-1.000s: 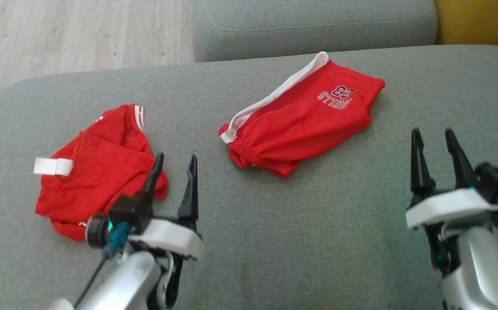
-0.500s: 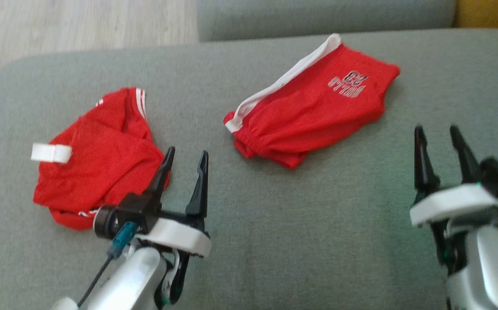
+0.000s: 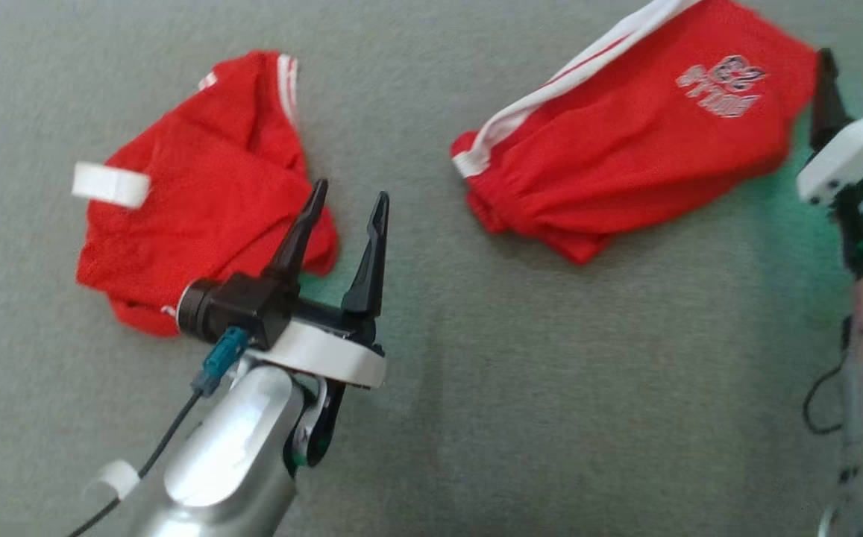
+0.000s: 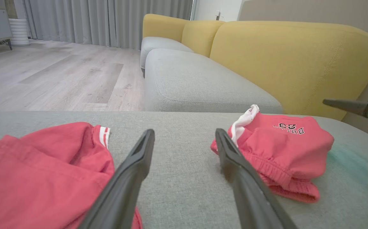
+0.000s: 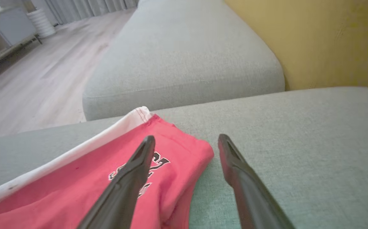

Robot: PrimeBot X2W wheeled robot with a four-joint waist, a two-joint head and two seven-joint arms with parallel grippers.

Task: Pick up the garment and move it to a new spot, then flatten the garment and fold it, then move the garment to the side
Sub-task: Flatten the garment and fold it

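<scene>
The head camera has dipped closer. The right gripper (image 3: 855, 60) has advanced to the 3 o'clock edge of the red shorts (image 3: 625, 142). The left gripper (image 3: 350, 190) sits at the 3 o'clock edge of the crumpled red garment (image 3: 200, 194). Both grippers gape wide and hold nothing, so a pickup looks imminent.

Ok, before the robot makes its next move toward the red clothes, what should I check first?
1. Left tool open and empty: ok.
2. Right tool open and empty: ok.
3. Red shorts lie free on the grey seat cushion, nothing on them: ok.
4. Right tool straddles the shorts' corner near the print: ok.
5. Right tool touching the fabric: cannot tell.
6. Red top lying flat: not ok, it is crumpled.
</scene>
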